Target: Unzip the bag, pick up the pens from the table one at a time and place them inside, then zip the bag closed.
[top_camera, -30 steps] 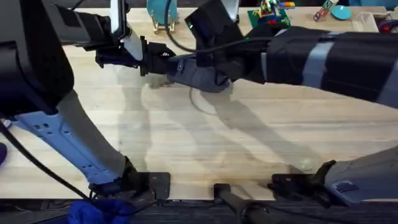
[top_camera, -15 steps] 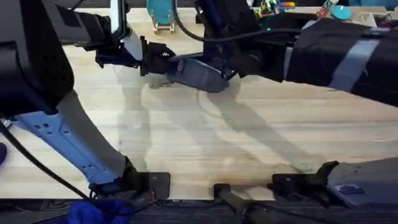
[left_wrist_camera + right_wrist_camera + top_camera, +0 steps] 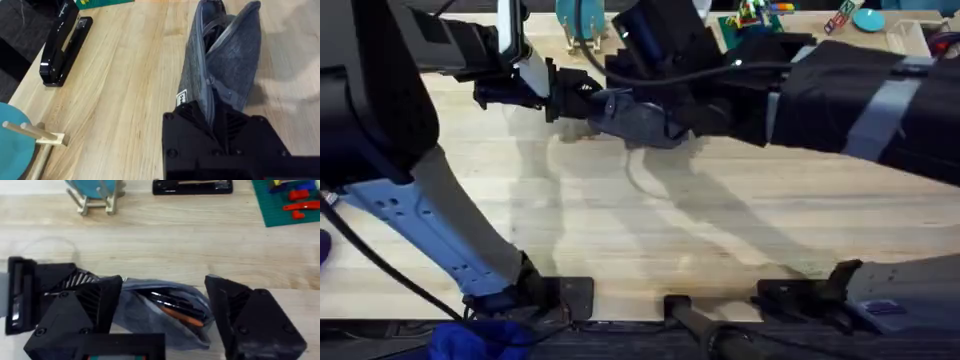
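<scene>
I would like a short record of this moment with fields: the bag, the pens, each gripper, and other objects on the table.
bag: blue-grey pouch, unzipped, mouth open, held above the table
pens: orange pen and a dark one lie inside the bag
left gripper: shut on one end of the bag
right gripper: open, fingers on either side of the bag's opening
other objects: black stapler; teal disc on wooden stand; green mat

small white tag on the bag, its print too small to read
</scene>
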